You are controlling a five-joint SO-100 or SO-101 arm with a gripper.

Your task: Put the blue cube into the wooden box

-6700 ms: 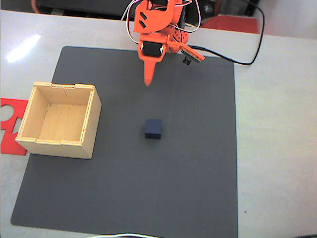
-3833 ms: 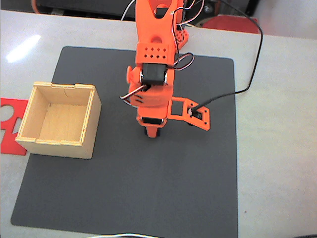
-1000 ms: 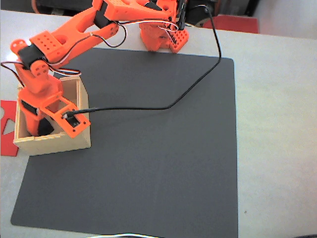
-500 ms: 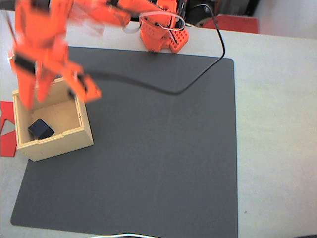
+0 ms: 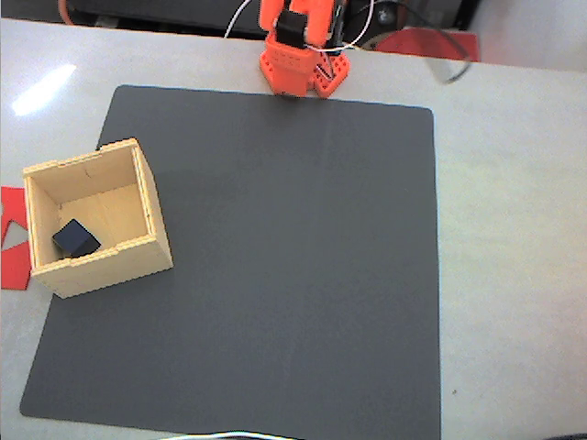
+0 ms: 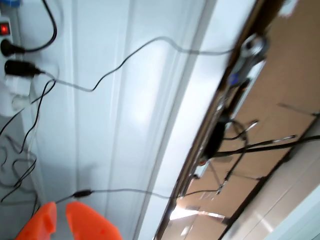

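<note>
Placement step appears complete; no further move seems required beyond parking the arm. In the fixed view, the wooden box (image 5: 152, 215) sits at 9 o'clock on the mat (image 5: 293, 275), the blue cube (image 5: 76, 239) inside at its 7 o'clock corner. In the wrist view, the gripper (image 6: 61, 214) shows two orange tips with a narrow gap, holding nothing.
</note>
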